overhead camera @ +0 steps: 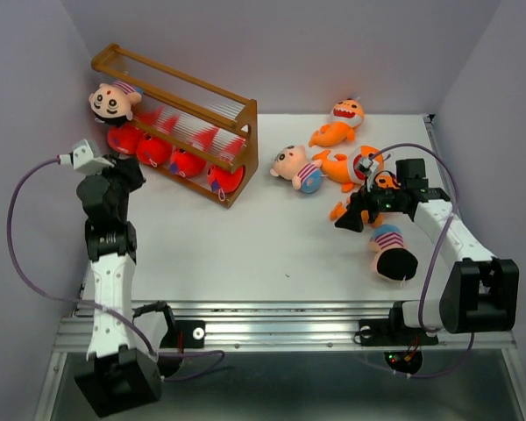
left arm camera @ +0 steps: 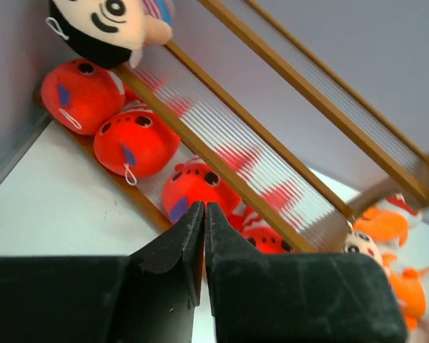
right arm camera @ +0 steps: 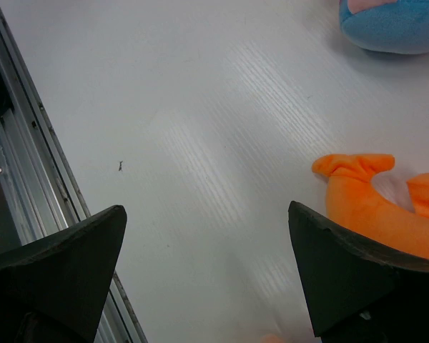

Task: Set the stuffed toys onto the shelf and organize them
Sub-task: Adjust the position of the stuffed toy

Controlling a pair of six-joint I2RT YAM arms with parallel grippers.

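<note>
Left gripper (left arm camera: 204,207), jaws pressed together on nothing, hangs before the brown wooden three-tier shelf (overhead camera: 238,167) at the far left of the white table (overhead camera: 245,254). Four round red plush sharks (overhead camera: 171,158) line its bottom tier, with a black-haired plush boy (overhead camera: 112,101) above its left end. To the right lie loose orange plush sharks (overhead camera: 337,123) and further boys. Right gripper (right arm camera: 207,211), jaws spread wide and empty, hovers beside one orange tail. The toys appear light, soft and compressible, so a pinch across mid-body should hold best.
</note>
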